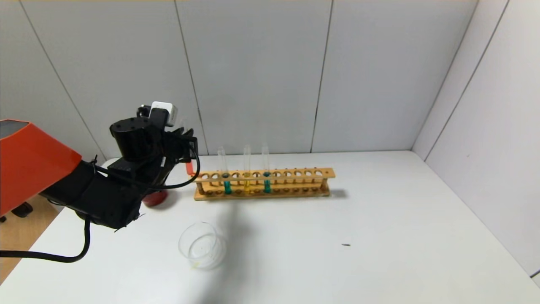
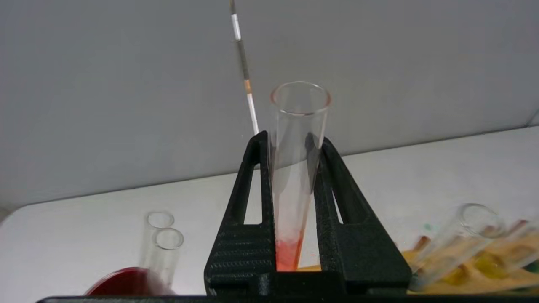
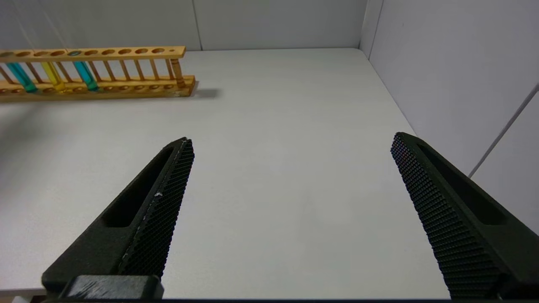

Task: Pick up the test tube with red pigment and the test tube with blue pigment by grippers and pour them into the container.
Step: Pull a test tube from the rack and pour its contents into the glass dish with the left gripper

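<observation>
My left gripper [image 1: 187,145] is shut on the test tube with red pigment [image 2: 294,176], holding it off the table just left of the wooden rack [image 1: 295,174]; its orange-red end [image 1: 190,167] shows below the fingers. In the left wrist view the tube stands between the two black fingers [image 2: 248,202], with my left gripper [image 2: 290,141] closed on it. Two tubes with teal-blue liquid [image 1: 227,185] [image 1: 266,185] stand in the rack, also in the right wrist view [image 3: 21,78] [image 3: 86,75]. The clear glass container [image 1: 201,245] sits in front on the table. My right gripper [image 3: 290,143] is open and empty over bare table.
A yellow-liquid tube [image 1: 247,185] stands between the two blue ones. A dark red cup [image 1: 155,197] with empty tubes [image 2: 162,248] stands behind my left arm. The table [image 1: 379,236] ends at grey walls at the back and right.
</observation>
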Tool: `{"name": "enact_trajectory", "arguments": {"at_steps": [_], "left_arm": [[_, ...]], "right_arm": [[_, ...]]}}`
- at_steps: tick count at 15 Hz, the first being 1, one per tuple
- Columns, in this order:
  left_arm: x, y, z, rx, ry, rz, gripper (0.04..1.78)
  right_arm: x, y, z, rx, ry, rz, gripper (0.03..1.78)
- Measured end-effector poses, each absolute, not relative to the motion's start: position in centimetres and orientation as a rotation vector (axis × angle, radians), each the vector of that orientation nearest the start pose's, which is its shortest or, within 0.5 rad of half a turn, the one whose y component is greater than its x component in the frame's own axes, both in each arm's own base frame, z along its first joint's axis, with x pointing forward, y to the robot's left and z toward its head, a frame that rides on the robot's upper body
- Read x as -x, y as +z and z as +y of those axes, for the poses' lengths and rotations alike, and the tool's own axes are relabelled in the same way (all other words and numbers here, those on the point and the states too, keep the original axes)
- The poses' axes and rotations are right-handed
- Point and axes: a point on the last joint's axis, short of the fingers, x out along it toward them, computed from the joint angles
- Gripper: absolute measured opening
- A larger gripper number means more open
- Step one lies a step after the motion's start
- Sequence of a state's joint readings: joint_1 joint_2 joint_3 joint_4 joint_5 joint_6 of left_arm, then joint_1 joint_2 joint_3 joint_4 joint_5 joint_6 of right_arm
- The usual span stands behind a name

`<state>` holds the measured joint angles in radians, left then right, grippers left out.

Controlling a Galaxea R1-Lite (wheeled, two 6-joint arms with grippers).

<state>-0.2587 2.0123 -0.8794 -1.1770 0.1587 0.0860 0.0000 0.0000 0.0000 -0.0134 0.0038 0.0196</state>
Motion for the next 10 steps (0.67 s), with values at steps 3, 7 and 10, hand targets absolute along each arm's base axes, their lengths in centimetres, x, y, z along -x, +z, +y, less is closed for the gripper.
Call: {"name": "enact_trajectory", "arguments": {"at_steps": [3, 7, 10], "left_arm": [[-36.3, 16.0, -9.4, -0.084, -0.074, -0.075, 0.32], [-35.4, 17.2, -9.3, -0.089, -0.076, -0.07, 0.32], [-33.9, 18.3, -9.0, -0.098, -0.074, -0.05, 0.32]], "right_arm": [[2.3, 7.7, 0.0, -0.02, 0.005, -0.013, 1.71], [2.3, 7.7, 0.0, -0.02, 0.004, -0.013, 1.71], [2.3, 7.7, 0.0, -0.02, 0.004, -0.013, 1.71]]}}
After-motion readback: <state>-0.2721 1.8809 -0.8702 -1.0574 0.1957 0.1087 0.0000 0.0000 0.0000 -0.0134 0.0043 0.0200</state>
